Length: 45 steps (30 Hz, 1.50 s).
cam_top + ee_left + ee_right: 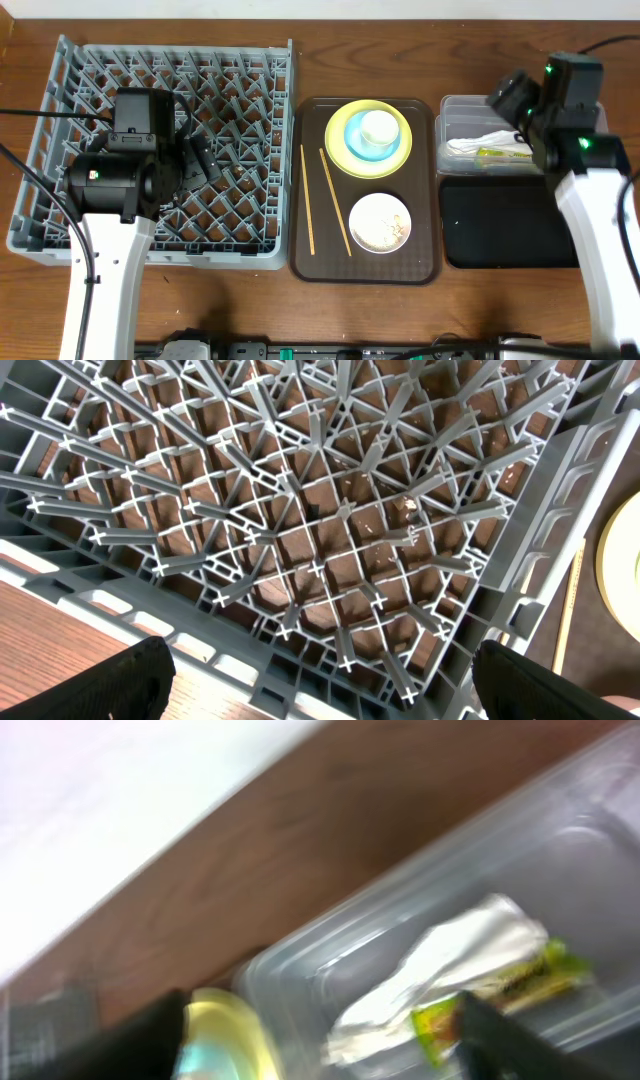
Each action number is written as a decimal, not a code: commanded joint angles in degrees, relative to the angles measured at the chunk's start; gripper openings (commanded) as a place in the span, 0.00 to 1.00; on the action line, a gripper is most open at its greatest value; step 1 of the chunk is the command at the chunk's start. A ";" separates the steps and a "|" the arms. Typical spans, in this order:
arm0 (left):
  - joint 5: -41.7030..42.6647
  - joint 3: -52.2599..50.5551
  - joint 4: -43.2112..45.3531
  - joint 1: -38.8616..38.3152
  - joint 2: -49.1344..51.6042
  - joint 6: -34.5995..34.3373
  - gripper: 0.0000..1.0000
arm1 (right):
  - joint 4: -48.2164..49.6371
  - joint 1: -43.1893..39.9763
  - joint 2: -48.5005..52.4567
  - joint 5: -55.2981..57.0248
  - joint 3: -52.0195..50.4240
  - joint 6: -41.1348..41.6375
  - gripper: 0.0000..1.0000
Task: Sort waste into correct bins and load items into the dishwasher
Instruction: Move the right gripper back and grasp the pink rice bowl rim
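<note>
Inspection runs from the robot's edge of the wooden surface (250,310) outward. Nearest, at the close end of the dark brown serving tray (420,265), stands the white bowl (380,215) with pale food scraps (385,234) inside it. Just right of that tray lies the black tray (510,225), its far side touching or all but touching the clear tub (450,105) beyond it (the overhead view does not settle which). Two chopsticks (335,200) lie on the serving tray's left half, one straight along the edge, the other slanted toward the white bowl.

Farther out on the same tray sits the yellow plate (345,165), carrying the light blue bowl (375,155), and the white cup (379,128) stands inside that bowl. Level with the plate, the clear tub holds the crumpled napkin (485,143) and the green-yellow wrapper (505,154), the wrapper lying against the napkin's near side. The right end effector (325,1005) hangs over the tub's far side; its wrist view is blurred, yet the two fingers (130,1040) show well apart with nothing between them.

On the left, the grey dish rack (240,90) spans most of the surface's depth. The left end effector (322,655) hovers above the rack, right of its middle, fingers spread and gripping nothing, the lattice pegs in plain sight below.
</note>
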 commanded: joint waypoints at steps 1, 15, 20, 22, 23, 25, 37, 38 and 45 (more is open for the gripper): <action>-0.72 -0.17 -0.22 0.22 0.22 -0.33 0.98 | -3.74 6.38 -4.42 -11.08 0.33 -15.80 0.62; -0.72 -0.17 -0.22 0.24 0.22 -0.33 0.98 | -19.54 44.63 5.20 4.24 0.09 -21.94 0.60; -0.72 -0.17 -0.22 0.24 0.22 -0.33 0.98 | -21.40 50.03 10.88 4.22 0.09 -21.49 0.46; -0.72 -0.17 -0.22 0.24 0.22 -0.33 0.98 | -21.92 51.04 13.57 4.20 0.09 -20.94 0.38; -0.72 -0.17 -0.22 0.24 0.22 -0.33 0.98 | -22.16 51.10 14.56 4.22 0.09 -20.76 0.38; -0.72 -0.17 -0.22 0.24 0.22 -0.33 0.98 | -22.64 51.08 16.37 4.22 0.07 -19.74 0.38; -0.72 -0.17 -0.22 0.24 0.22 -0.33 0.98 | -24.20 51.65 23.12 2.43 0.04 -18.43 0.31; -0.72 -0.17 -0.22 0.24 0.22 -0.33 0.98 | -24.41 51.63 23.63 2.43 -0.04 -18.43 0.28; -0.72 -0.17 -0.22 0.24 0.22 -0.33 0.98 | -24.61 51.63 23.96 2.45 -1.57 -18.43 0.22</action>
